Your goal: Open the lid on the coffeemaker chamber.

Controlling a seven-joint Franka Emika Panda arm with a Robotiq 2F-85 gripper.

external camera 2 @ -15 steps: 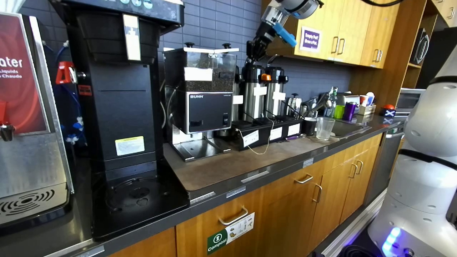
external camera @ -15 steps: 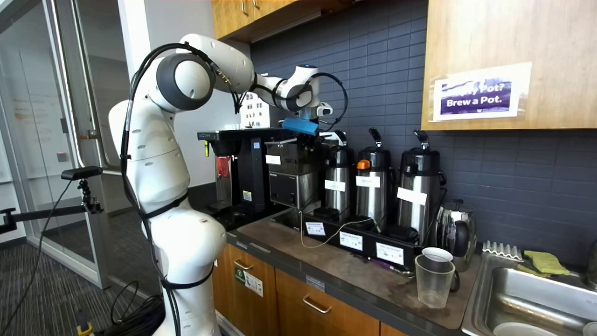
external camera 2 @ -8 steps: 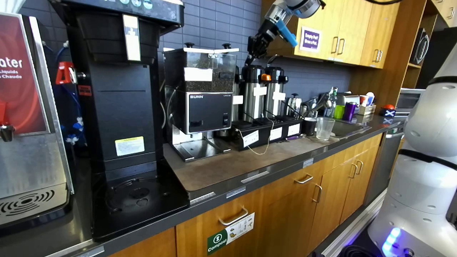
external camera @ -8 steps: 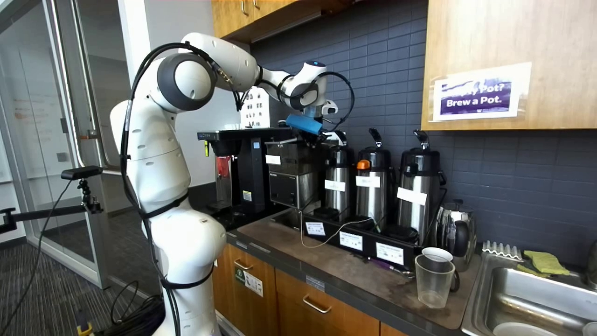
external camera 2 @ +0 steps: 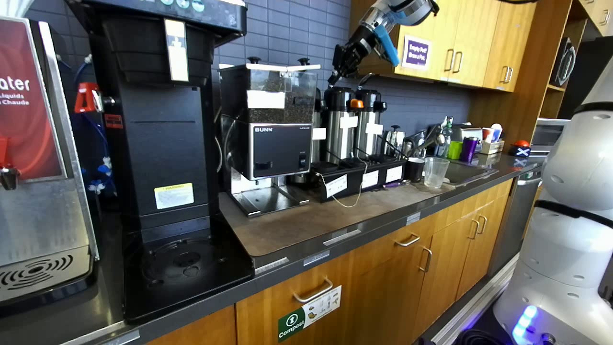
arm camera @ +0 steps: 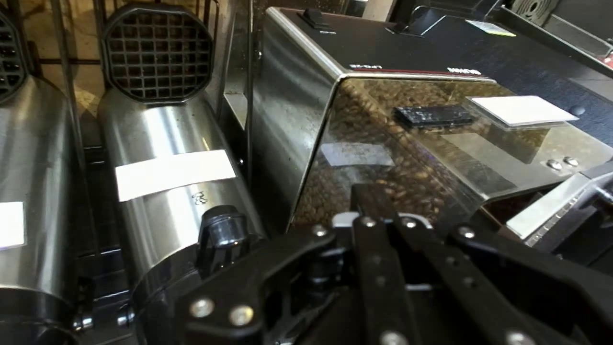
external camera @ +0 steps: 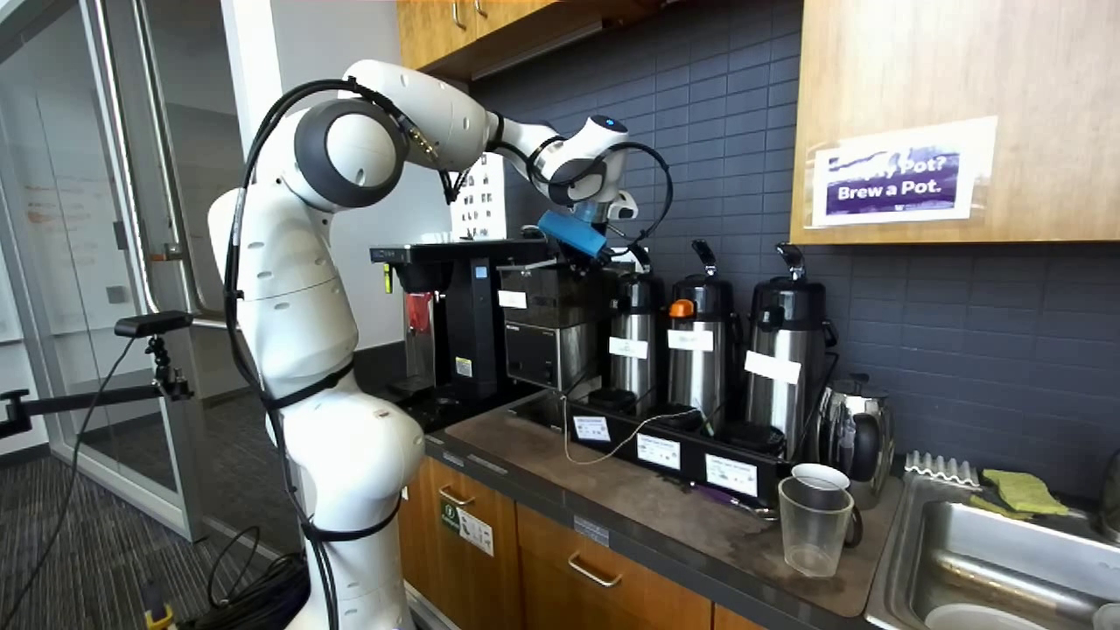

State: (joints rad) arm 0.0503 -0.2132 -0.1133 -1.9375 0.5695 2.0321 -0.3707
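The coffeemaker chamber, a tall black boxy brewing machine (external camera 2: 167,143), stands left of the grinder; it also shows in an exterior view (external camera: 472,324). Its top is cut off in the closer exterior view. Next to it is a coffee grinder (external camera 2: 282,148) with a clear bean hopper (arm camera: 378,191). The hopper has white-edged lids (external camera 2: 282,67) with black knobs (external camera 2: 304,61), both lying flat. My gripper (external camera 2: 333,79) is right of the nearer knob and apart from it, tilted, tips down toward the hopper. In the wrist view its fingers (arm camera: 371,201) are together with nothing visible between them.
Steel airpots (external camera: 700,341) with black tops and raised handles stand in a black tray right of the grinder, close below my gripper. An upper cabinet (external camera 2: 450,52) hangs to the right. A clear pitcher (external camera: 814,529) stands near the sink (external camera: 1024,560).
My wrist has moved rightward and tilted more in an exterior view. The fingertips have swung slightly toward the grinder. The lids, grinder and brewing machine have not moved.
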